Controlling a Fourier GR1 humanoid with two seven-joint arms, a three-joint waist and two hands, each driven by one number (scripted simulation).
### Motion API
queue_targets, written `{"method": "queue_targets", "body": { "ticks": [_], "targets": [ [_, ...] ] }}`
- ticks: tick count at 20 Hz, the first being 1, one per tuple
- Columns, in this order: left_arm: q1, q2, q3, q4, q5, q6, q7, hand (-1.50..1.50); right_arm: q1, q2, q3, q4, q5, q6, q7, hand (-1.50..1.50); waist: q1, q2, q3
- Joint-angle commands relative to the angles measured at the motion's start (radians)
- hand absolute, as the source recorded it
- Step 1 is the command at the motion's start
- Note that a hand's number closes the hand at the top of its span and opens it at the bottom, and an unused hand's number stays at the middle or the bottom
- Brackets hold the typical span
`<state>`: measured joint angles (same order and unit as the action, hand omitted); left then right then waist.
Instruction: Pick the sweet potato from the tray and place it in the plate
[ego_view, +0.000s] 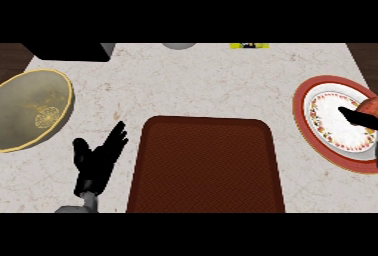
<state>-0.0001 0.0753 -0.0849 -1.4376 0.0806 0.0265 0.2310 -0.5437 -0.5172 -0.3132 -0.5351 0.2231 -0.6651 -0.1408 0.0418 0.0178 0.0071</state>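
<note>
The brown tray (207, 165) lies at the centre front with nothing on it. At the right stands the red-rimmed plate (319, 131), white inside with a flowered ring. Over its right part, my right hand (359, 118) comes in from the view's right edge. Only its dark fingers show, curled beside the orange-red sweet potato (371, 105), which is cut off by the edge. I cannot tell whether the sweet potato touches the plate. My left hand (100, 159) rests open on the counter left of the tray, fingers pointing up.
A large olive bowl with a gold rim (33, 107) sits at the left edge. A dark block (70, 51) stands at the back left. A grey round thing (179, 45) and a small yellow-green item (248, 45) are at the back edge.
</note>
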Motion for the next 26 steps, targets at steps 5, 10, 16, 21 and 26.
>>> {"method": "queue_targets", "body": {
  "ticks": [5,10,16,21,26],
  "targets": [
    [0.011,0.001,0.012,0.014,0.001,0.003,-0.004,0.0,-0.007,0.028,-0.24,0.027,-0.235,0.062,-0.381,-1.5,-0.015,-0.005,-0.001],
    [0.002,-0.026,0.003,0.052,-0.033,0.03,-0.055,0.0,0.043,-0.039,-0.322,0.123,-0.327,0.251,-0.475,-1.5,-0.027,-0.01,-0.004],
    [-0.008,0.033,0.059,-0.017,0.022,-0.007,0.055,0.0,0.162,-0.011,-0.265,-0.005,-0.365,0.455,-0.432,-1.5,-0.045,-0.02,-0.007],
    [0.041,0.022,0.05,-0.021,0.013,-0.015,-0.002,0.0,0.372,-0.005,-0.252,-0.109,-0.4,0.609,-0.47,-1.5,-0.052,-0.021,-0.007],
    [0.0,0.019,0.054,-0.004,0.001,-0.01,0.028,0.0,0.524,0.07,-0.168,-0.385,-0.362,0.516,-0.358,-1.5,-0.049,-0.02,-0.008]
  ]
}}
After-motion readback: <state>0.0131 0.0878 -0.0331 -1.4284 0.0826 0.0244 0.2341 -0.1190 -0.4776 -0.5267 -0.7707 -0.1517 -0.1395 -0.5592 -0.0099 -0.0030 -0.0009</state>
